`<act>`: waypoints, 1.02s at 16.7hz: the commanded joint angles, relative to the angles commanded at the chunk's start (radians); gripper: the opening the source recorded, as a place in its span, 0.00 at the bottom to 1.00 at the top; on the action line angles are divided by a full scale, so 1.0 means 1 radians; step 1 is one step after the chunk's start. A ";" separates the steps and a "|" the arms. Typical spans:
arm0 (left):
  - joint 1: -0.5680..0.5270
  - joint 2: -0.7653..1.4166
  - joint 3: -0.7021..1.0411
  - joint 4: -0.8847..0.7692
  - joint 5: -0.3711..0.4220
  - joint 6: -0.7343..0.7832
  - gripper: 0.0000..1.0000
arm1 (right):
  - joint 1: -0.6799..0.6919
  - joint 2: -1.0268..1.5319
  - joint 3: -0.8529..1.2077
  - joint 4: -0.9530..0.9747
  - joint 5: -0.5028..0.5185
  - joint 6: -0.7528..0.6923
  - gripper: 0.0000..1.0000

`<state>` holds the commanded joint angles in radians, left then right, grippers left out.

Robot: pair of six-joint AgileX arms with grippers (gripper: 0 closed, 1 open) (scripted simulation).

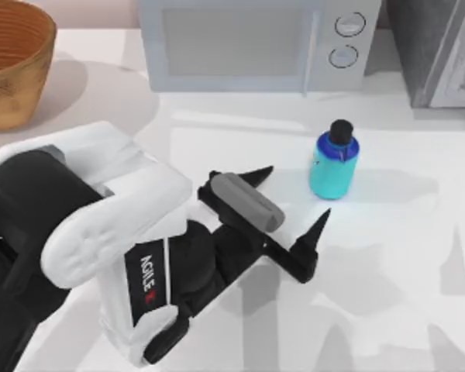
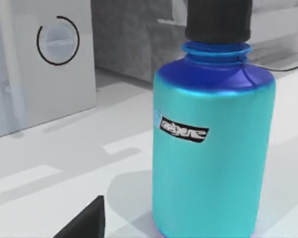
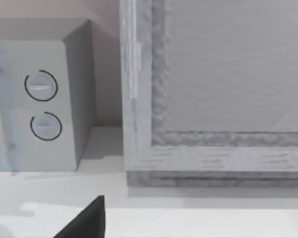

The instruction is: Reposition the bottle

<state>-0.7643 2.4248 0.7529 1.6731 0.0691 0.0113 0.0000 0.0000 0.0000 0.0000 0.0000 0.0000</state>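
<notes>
- The bottle stands upright on the table, right of centre in the top view.
- The microwave sits at the table's far edge, at about 11 o'clock from the bottle, well apart from it.
- A basket stands at the far left corner, at 9 o'clock from the microwave.
- A grey cabinet stands at the far right corner, at 3 o'clock from the microwave and 1 o'clock from the bottle.
- The left gripper lies at about 7 o'clock from the bottle, near it but apart, fingers spread towards it.
- The left arm stretches back from the gripper towards 8 o'clock, over the table's near left part.
</notes>
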 joint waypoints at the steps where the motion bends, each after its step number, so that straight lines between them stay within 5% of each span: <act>1: 0.000 0.000 0.000 0.000 0.000 0.000 1.00 | 0.000 0.000 0.000 0.000 0.000 0.000 1.00; 7: 0.001 0.010 0.035 -0.029 0.000 0.000 1.00 | 0.000 0.000 0.000 0.000 0.000 0.000 1.00; 17: -0.014 0.120 0.451 -0.330 -0.013 -0.002 1.00 | 0.000 0.000 0.000 0.000 0.000 0.000 1.00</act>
<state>-0.7779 2.5445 1.2038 1.3428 0.0566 0.0098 0.0000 0.0000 0.0000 0.0000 0.0000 0.0000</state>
